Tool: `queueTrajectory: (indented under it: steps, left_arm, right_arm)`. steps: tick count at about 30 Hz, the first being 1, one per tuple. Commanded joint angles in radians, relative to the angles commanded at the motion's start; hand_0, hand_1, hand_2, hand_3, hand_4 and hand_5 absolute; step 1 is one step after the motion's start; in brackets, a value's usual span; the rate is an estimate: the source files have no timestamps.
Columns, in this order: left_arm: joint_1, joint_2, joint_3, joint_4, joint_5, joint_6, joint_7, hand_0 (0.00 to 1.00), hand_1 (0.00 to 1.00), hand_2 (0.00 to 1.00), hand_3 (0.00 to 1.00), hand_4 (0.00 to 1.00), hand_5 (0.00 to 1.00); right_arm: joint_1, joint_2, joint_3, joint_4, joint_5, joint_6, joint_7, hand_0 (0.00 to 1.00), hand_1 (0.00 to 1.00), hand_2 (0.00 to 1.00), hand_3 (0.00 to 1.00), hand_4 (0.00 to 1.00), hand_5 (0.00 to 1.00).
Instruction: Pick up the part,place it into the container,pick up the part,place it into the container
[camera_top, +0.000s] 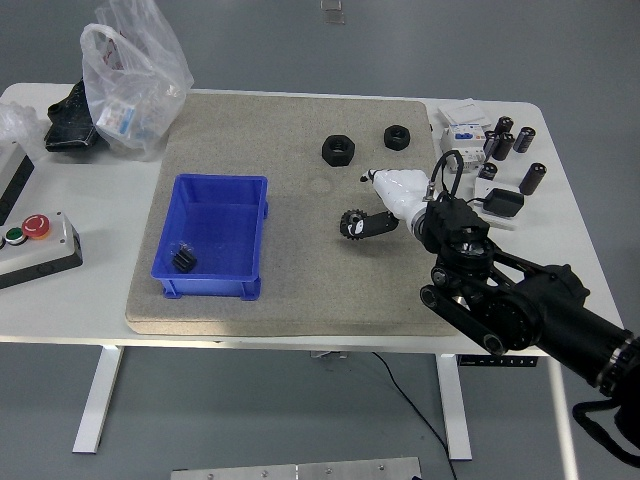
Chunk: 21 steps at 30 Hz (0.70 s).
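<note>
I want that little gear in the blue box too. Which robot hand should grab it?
The right hand. Its fingers are already at the gear on the mat, while no left hand shows anywhere in the picture.

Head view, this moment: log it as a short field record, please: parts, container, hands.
surface: grey felt mat on white table
container: blue plastic bin, left part of mat
in container: one small black part, near-left corner
part at hand: black toothed gear, on mat
right hand: white-shelled hand, fingers at the gear; grip not clear
other parts: two black hex nuts, far side of mat
left hand: not visible
</note>
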Motion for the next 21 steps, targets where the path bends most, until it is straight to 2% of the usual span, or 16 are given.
queueTrajectory:
  steps: [1,6,7,18,19,21]
  left_arm:
    - [0.000,0.000,0.000,0.000,0.000,0.000,0.000,0.656,0.594,0.587,0.671,0.646,0.230]
    - [0.000,0.001,0.001,0.000,0.001,-0.001,0.000,0.656,0.594,0.587,0.671,0.646,0.230]
    - [0.000,0.001,0.000,0.000,0.003,-0.001,0.001,0.656,0.593,0.587,0.670,0.645,0.230]
    - [-0.002,0.001,0.001,0.000,0.005,-0.002,0.000,0.656,0.594,0.587,0.671,0.645,0.229]
    - [-0.002,0.001,0.000,0.000,0.005,-0.002,0.000,0.656,0.594,0.587,0.670,0.646,0.229]
    - [-0.001,0.001,-0.001,0.000,0.007,-0.002,0.001,0.656,0.594,0.587,0.670,0.646,0.229]
  right_arm:
    - [0.000,0.003,-0.008,-0.008,0.004,-0.012,0.002,0.293,0.613,0.686,0.767,0.904,0.391]
    - [0.001,0.013,-0.047,-0.044,0.036,-0.043,0.013,0.293,0.613,0.686,0.767,0.904,0.391]
    - [0.001,0.016,-0.055,-0.047,0.044,-0.046,0.015,0.287,0.598,0.670,0.753,0.859,0.344]
    - [0.005,0.031,-0.105,-0.076,0.094,-0.080,0.033,0.281,0.588,0.636,0.723,0.828,0.343]
    - [0.005,0.031,-0.107,-0.078,0.097,-0.083,0.035,0.261,0.504,0.422,0.598,0.563,0.114]
    - [0.005,0.031,-0.110,-0.082,0.104,-0.092,0.042,0.261,0.504,0.422,0.598,0.563,0.114]
